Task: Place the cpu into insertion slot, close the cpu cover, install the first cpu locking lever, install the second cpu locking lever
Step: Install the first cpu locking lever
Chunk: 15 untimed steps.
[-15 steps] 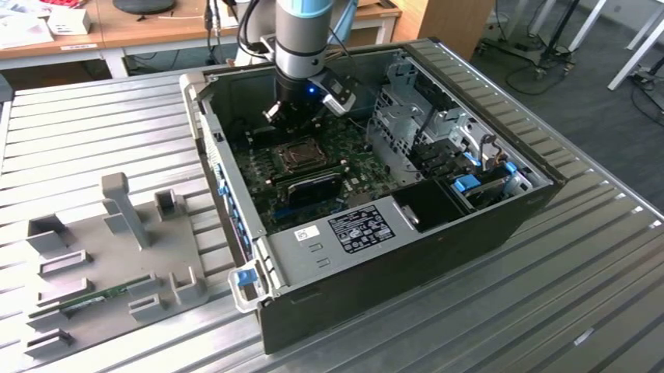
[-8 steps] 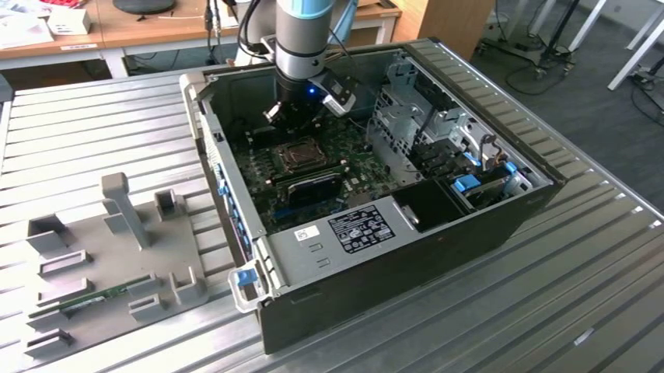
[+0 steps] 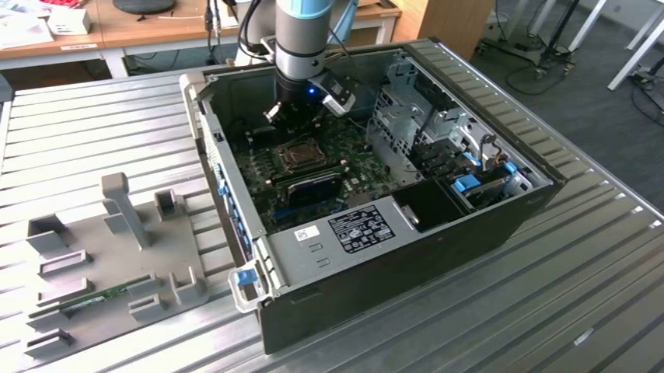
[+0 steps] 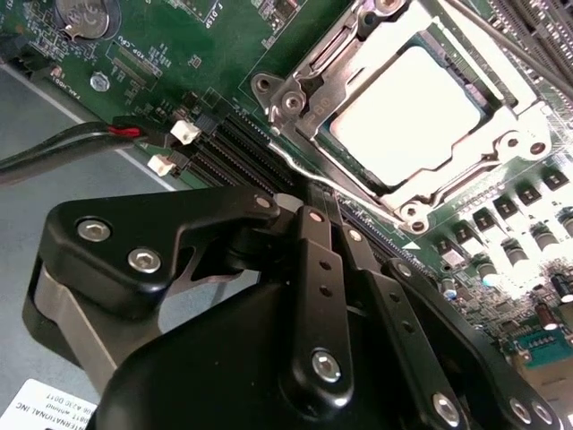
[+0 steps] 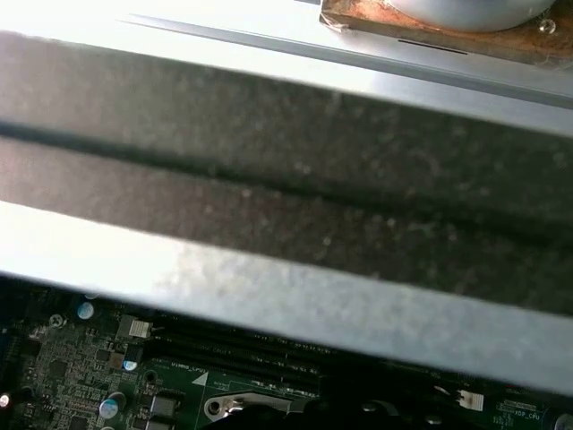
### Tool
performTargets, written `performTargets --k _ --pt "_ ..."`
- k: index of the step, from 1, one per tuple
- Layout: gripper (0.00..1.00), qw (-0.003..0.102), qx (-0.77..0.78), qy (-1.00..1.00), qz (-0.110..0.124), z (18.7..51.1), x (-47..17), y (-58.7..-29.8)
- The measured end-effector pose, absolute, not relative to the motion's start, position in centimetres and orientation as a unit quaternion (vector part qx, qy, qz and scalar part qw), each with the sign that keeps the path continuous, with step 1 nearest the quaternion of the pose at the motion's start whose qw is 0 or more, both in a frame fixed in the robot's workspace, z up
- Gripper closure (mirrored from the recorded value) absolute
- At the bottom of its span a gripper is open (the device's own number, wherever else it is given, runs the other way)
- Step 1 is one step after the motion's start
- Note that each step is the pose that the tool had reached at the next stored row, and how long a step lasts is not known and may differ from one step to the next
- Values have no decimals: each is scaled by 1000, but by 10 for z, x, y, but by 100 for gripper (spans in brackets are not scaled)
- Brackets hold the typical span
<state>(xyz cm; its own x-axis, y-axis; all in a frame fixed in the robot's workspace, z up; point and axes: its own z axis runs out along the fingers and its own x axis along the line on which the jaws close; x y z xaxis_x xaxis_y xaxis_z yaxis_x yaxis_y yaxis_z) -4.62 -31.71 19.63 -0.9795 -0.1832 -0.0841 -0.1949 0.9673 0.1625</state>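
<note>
In the second wrist view the cpu (image 4: 407, 112) lies flat in the insertion slot (image 4: 309, 107), its pale metal face lit bright. The cpu cover (image 4: 466, 166) lies down around it as a silvery frame. A thin locking lever (image 4: 286, 161) runs along the socket's near edge. My gripper (image 4: 313, 190) is shut, its black fingers (image 4: 315, 260) pressed together with the tips right at that lever. In the exterior view the gripper (image 3: 295, 128) hangs inside the computer case, just behind the insertion slot (image 3: 298, 154).
The open black case (image 3: 415, 241) lies on a slatted metal table, with a drive cage (image 3: 415, 116) on the exterior view's right. Long black memory slots (image 4: 242, 148) and a red-black cable (image 4: 116, 132) sit close to the fingers. A grey fixture plate (image 3: 114, 256) lies beside the case.
</note>
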Motion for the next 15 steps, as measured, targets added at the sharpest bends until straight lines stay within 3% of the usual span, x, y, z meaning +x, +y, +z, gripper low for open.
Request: performTargets --k 15 --pt "90 34 -95 991 84 204 -46 -317"
